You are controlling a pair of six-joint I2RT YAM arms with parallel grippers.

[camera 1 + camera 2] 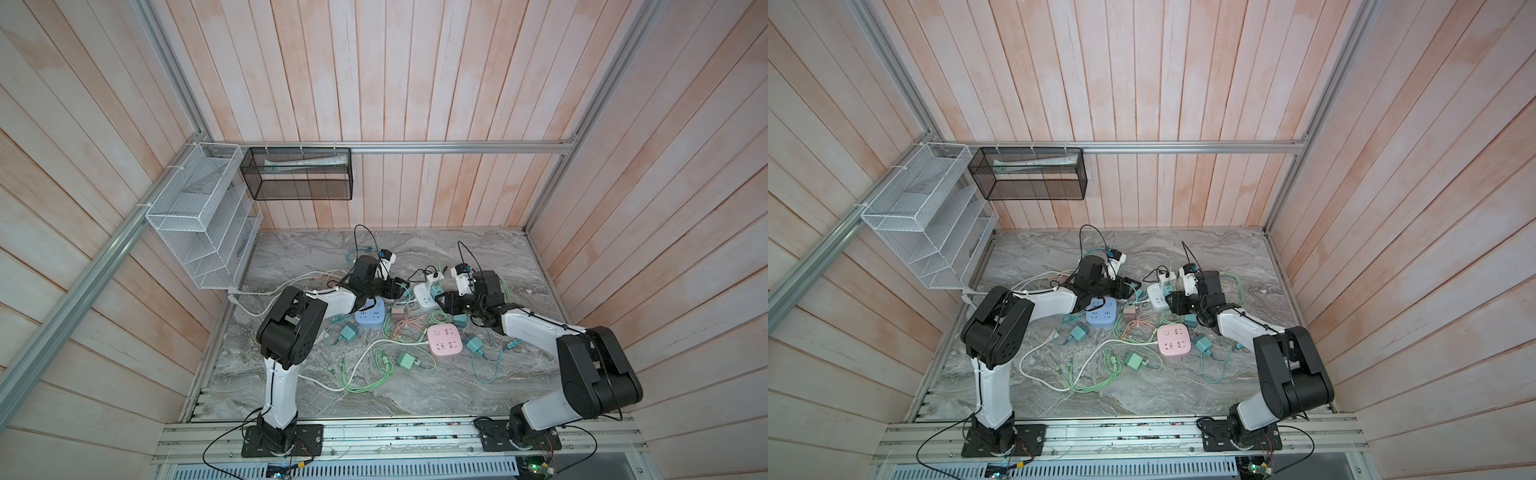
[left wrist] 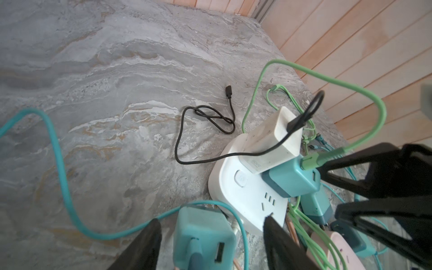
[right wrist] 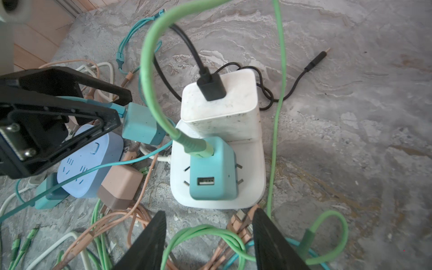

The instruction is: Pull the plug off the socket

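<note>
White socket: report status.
Left gripper open, loose plug at its tip. Right gripper open, short of socket. Teal plug, charger seated. Green cable arcs over them.

The socket (image 3: 252, 168) is a white square block with rounded corners, lying flat near the middle of the tabletop (image 3: 350, 117). A teal plug (image 3: 212, 177) stands upright in it, seated, with a green cable (image 3: 149, 58) in its top and an empty USB port. Just beside it a larger white plug (image 3: 222, 112), also seated, carries a black cable (image 3: 187, 46).
</note>
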